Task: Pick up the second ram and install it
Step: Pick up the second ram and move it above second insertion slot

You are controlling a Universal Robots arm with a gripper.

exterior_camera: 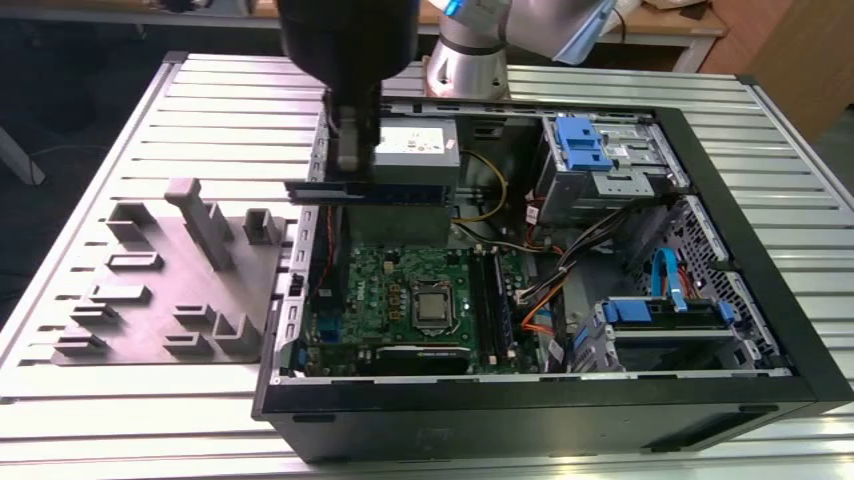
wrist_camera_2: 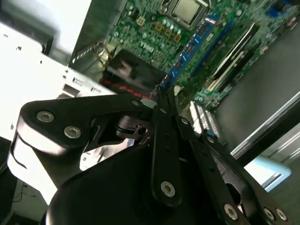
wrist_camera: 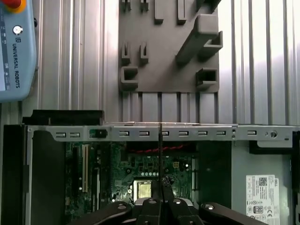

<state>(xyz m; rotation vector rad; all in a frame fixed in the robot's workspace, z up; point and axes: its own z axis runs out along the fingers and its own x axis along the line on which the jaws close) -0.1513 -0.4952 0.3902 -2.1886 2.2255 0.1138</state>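
Step in hand: I am carrying the second ram (exterior_camera: 367, 190) over the open computer case (exterior_camera: 747, 290), so by my judgement the pick is done and the install is under way.
My gripper: my gripper (exterior_camera: 350, 160) is pinching the stick at its top edge, fingers pressed together on it; in the first wrist view the board is showing edge-on as a thin dark line (wrist_camera: 161, 154) running out from between my fingertips.
Where the ram is: it is hanging level, above the motherboard (exterior_camera: 387, 290) near the case wall on the exterior view's left, clear of everything beneath it.
Tray: the grey tray (exterior_camera: 160, 290) is lying on the slatted table (exterior_camera: 120, 420) beside the case, well apart from the stick now.
Slots: the memory slots (exterior_camera: 497, 300) are sitting past the processor socket (exterior_camera: 434, 303), toward the exterior view's right.
What the next move calls for: I judge it needs the stick brought parallel over a free slot, its notch matched, then pushed straight down evenly.
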